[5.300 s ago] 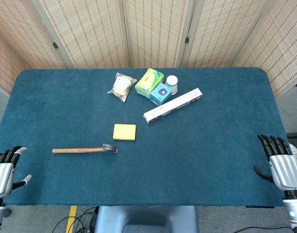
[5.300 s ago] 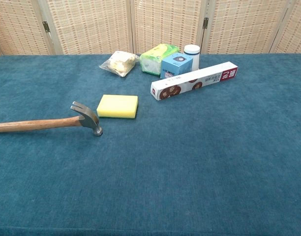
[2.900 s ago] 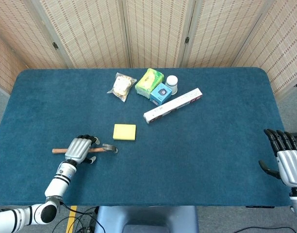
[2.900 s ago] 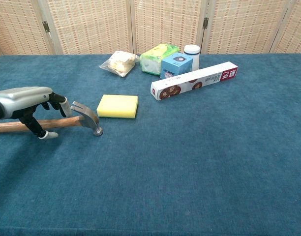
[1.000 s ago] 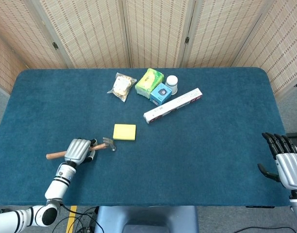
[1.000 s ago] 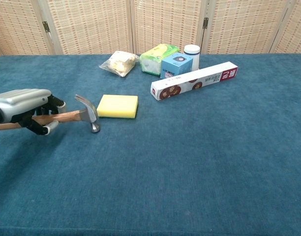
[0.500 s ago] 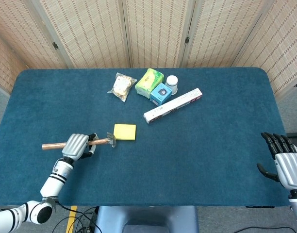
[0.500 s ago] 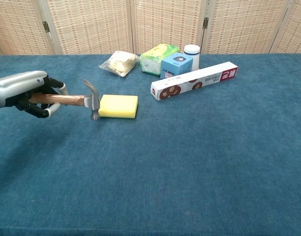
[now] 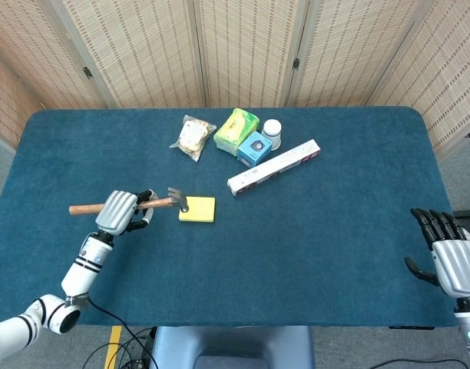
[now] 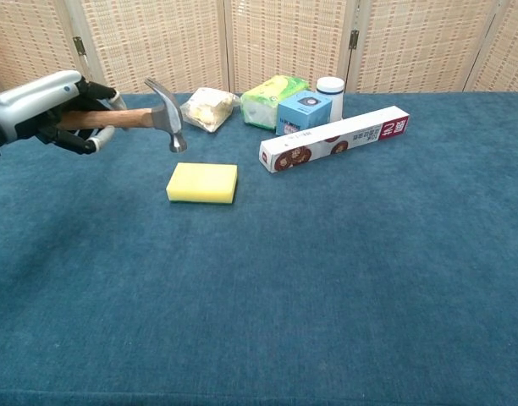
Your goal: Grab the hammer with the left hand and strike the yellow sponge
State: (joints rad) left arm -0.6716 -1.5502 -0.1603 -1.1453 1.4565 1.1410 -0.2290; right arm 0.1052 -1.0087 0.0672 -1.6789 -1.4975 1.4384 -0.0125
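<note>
My left hand (image 9: 118, 211) (image 10: 52, 108) grips the wooden handle of the hammer (image 9: 147, 204) (image 10: 136, 117) and holds it up in the air. The metal hammer head (image 10: 168, 121) hangs above the left edge of the yellow sponge (image 9: 197, 209) (image 10: 202, 183), which lies flat on the blue table (image 9: 312, 231). My right hand (image 9: 455, 257) stays at the table's front right edge with its fingers spread and nothing in it; the chest view does not show it.
At the back of the table stand a clear snack bag (image 9: 193, 137), a green packet (image 9: 236, 131), a small blue box (image 9: 255, 148), a white jar (image 9: 272, 133) and a long white box (image 9: 273, 167). Woven folding screens close off the back.
My left hand has lifted the hammer off the table and carried it up and toward the sponge, so the head now hovers over the sponge's left edge. The right hand has barely moved.
</note>
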